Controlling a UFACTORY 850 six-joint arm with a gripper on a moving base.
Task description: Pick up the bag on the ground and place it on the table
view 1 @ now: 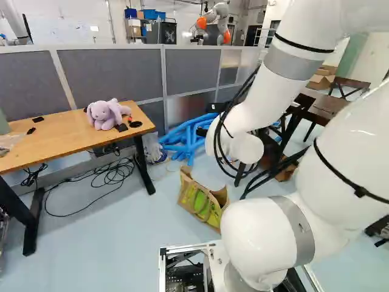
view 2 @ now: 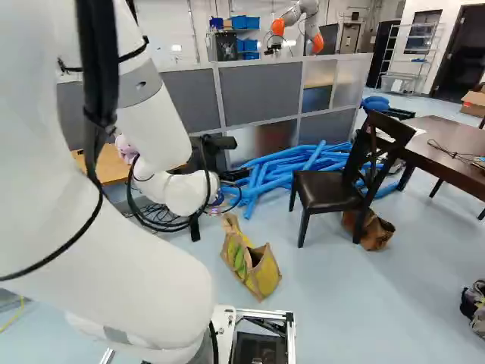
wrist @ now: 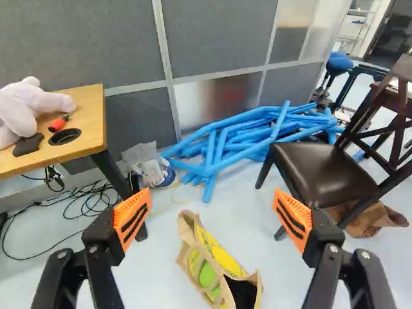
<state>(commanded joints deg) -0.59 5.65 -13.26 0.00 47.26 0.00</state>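
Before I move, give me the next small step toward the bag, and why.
I would probably ease the open end effector down toward the brown-and-yellow bag, keeping it centred. The wrist view shows the bag on the floor, roughly in line with the gap between the fingers, which touch nothing.

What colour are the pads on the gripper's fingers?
Orange with dark slots, on both fingers of the gripper; the wrist view shows it best.

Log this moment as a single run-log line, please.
hand: open, empty | yellow-and-brown bag: on floor, ahead of the hand, ungripped | light-wood table: plush toy on top, bag not yet there
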